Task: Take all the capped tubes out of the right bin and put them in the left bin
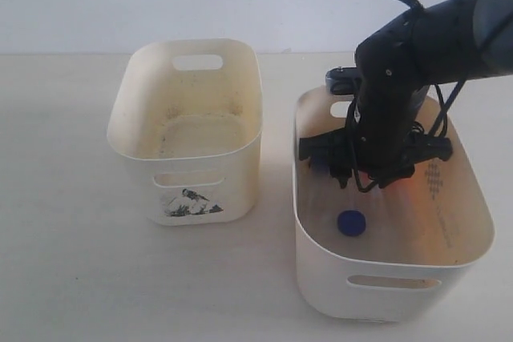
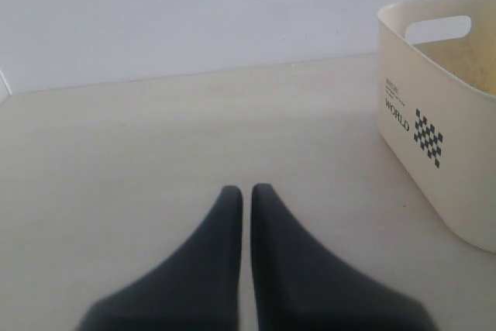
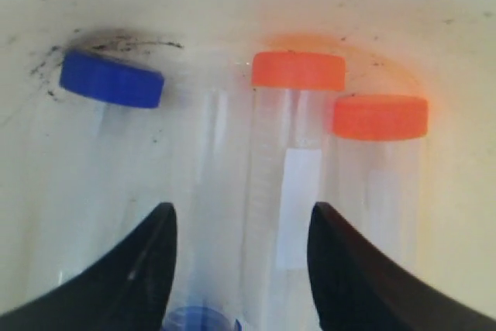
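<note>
Inside the right bin (image 1: 321, 230) my right gripper (image 1: 362, 179) hangs low and open. In the right wrist view its open fingers (image 3: 242, 218) straddle two clear tubes lying side by side: one with an orange-red cap (image 3: 298, 71) and one whose dark blue cap (image 3: 198, 321) lies close to the wrist. A second orange-capped tube (image 3: 380, 116) lies just outside one finger, and another blue-capped tube (image 3: 112, 79) lies outside the other. Only one blue cap (image 1: 351, 223) shows clearly in the exterior view. The left bin (image 1: 140, 138) with its sticker holds no tubes. My left gripper (image 2: 244, 191) is shut on nothing over the table.
The left wrist view shows a cream bin (image 2: 442, 125) with a slot handle and black print off to one side. The right bin's floor carries dark scuff marks (image 3: 116, 40). Bare cream tabletop (image 1: 64, 222) surrounds both bins.
</note>
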Controlling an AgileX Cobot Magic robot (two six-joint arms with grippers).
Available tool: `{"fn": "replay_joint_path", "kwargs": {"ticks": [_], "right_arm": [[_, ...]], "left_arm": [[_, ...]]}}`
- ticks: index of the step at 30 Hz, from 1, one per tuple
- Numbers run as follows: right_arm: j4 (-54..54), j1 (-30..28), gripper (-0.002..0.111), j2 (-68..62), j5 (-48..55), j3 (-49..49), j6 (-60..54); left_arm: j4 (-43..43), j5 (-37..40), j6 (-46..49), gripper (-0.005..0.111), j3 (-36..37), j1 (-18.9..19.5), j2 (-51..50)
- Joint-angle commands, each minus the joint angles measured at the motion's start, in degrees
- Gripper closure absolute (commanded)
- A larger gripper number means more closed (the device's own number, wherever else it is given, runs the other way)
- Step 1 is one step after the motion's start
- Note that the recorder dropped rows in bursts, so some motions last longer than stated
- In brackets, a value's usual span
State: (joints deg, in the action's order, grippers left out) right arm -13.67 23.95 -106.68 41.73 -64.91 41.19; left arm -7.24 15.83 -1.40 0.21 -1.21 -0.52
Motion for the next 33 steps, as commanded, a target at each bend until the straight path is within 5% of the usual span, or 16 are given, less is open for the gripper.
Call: {"fn": "replay_joint_path", "kwargs": {"ticks": [1,21,24,29,33], "right_arm": [[2.84,0.05,0.058,0.92,1.05,0.27,-0.07],[9.4,0.05,0.058,0.69,-1.28,0.27,-2.19],[9.4,0.05,0.066,0.69,-1.28,0.27,-2.31],[9.4,0.05,0.094,0.69,-1.18,0.27,-2.86],[9.4,0.05,0.103,0.69,-1.08,0.27,-3.39]], "left_arm": [[0.38,-0.84,-0.66,0.102,-0.21,0.06,0.11],[0.38,-0.84,-0.66,0.102,-0.21,0.06,0.11],[0.38,-0.84,-0.66,0.102,-0.21,0.06,0.11],[0.38,-0.84,-0.66,0.102,-0.21,0.06,0.11],[0.38,-0.84,-0.66,0.102,-0.21,0.06,0.11]]}}
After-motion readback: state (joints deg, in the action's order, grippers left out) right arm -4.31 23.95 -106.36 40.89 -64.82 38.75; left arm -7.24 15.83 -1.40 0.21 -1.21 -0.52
